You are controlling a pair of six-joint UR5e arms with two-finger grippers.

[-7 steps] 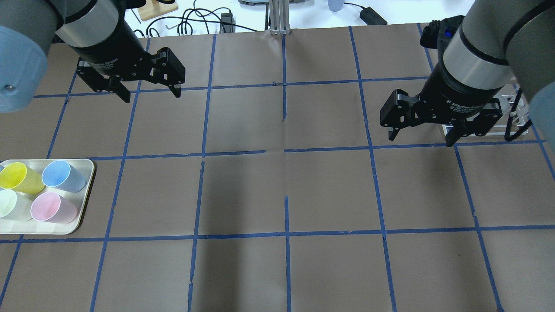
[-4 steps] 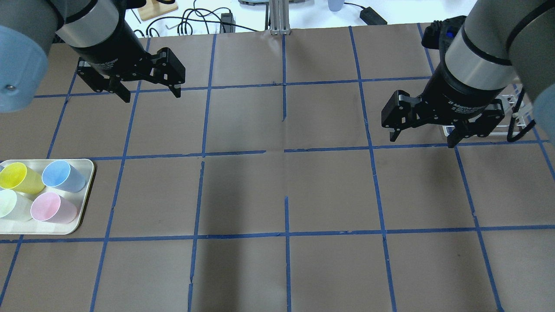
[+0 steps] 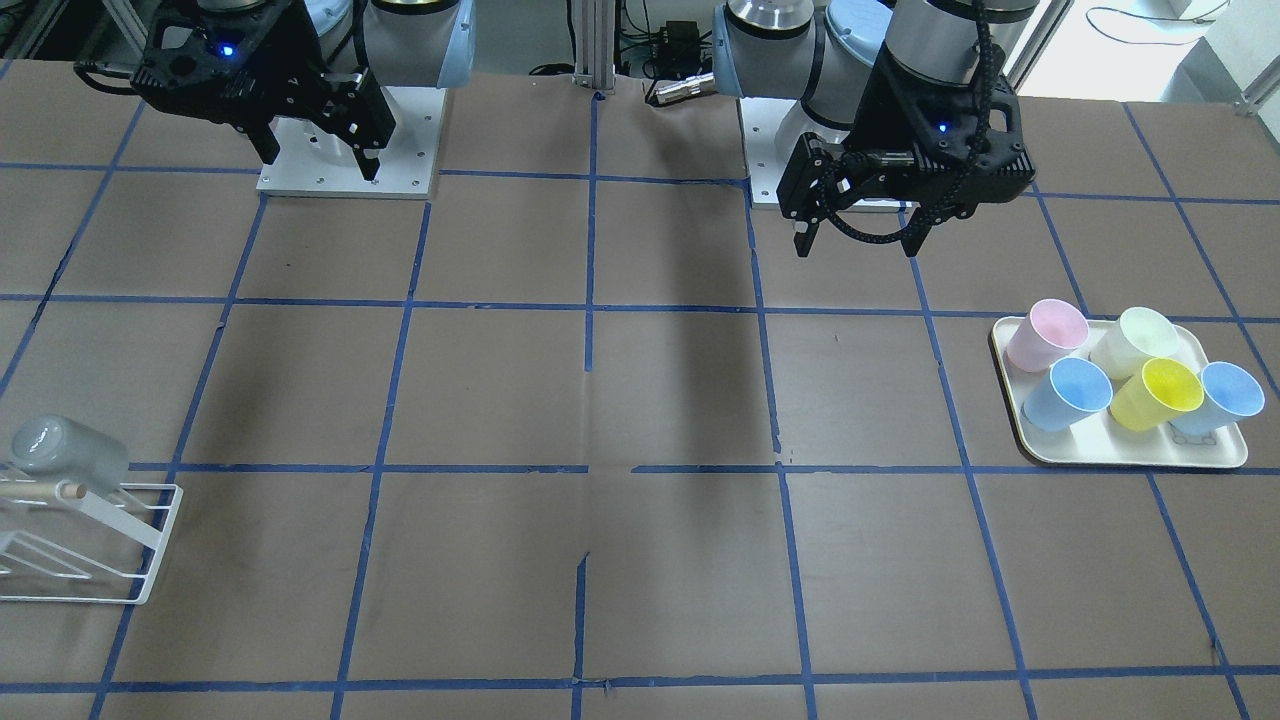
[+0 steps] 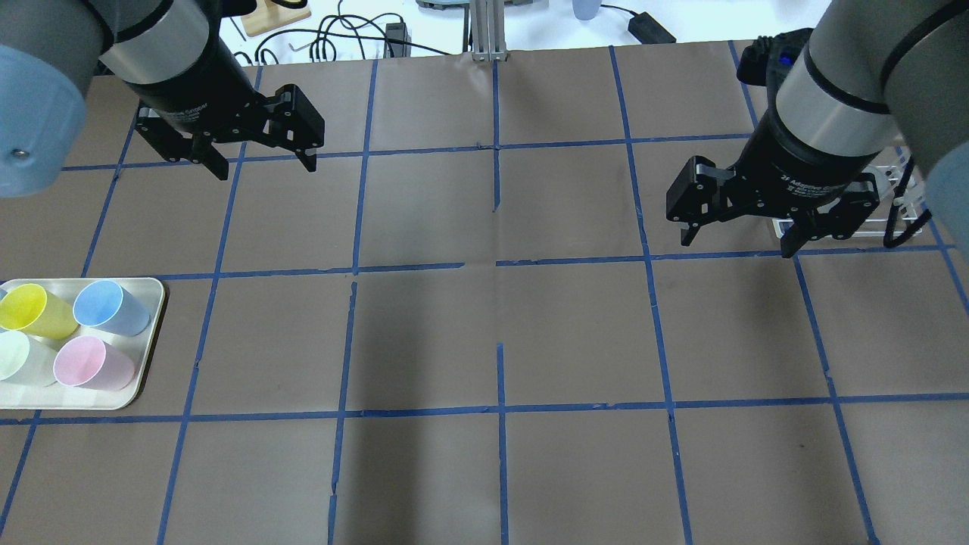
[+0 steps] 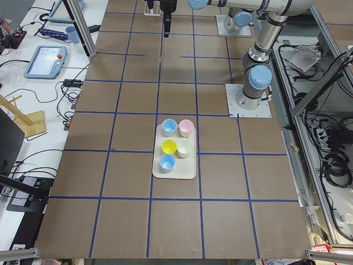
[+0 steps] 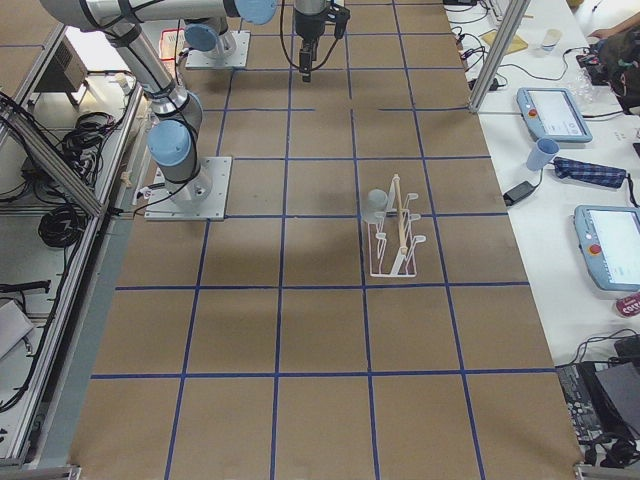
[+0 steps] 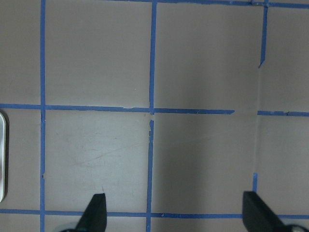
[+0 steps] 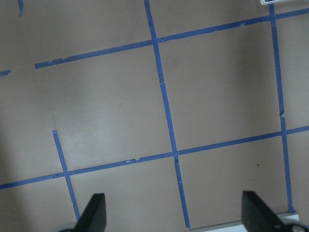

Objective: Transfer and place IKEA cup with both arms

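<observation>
The pale grey IKEA cup [image 3: 65, 447] lies on its side on a peg of a white wire rack [image 3: 95, 560] at the table's right end; it also shows in the exterior right view [image 6: 376, 203]. In the overhead view the right arm hides it. My right gripper [image 4: 736, 246] is open and empty, hovering above the table. It also shows in the front view [image 3: 320, 166]. My left gripper [image 4: 265, 168] is open and empty, hovering over the far left of the table, and also shows in the front view [image 3: 857, 250]. Both wrist views show only taped table between open fingers [image 7: 94, 215] [image 8: 94, 215].
A cream tray [image 4: 147, 337] at the table's left edge holds a pink cup [image 4: 91, 363], a yellow cup [image 4: 34, 310], a cream-white cup [image 3: 1140, 340] and two light blue cups [image 3: 1070, 392] [image 3: 1222, 395]. Blue tape lines grid the brown table. Cables and tablets lie beyond the far edge.
My right gripper has not moved; it stays open. My left gripper, the cups and the rack have not moved.
</observation>
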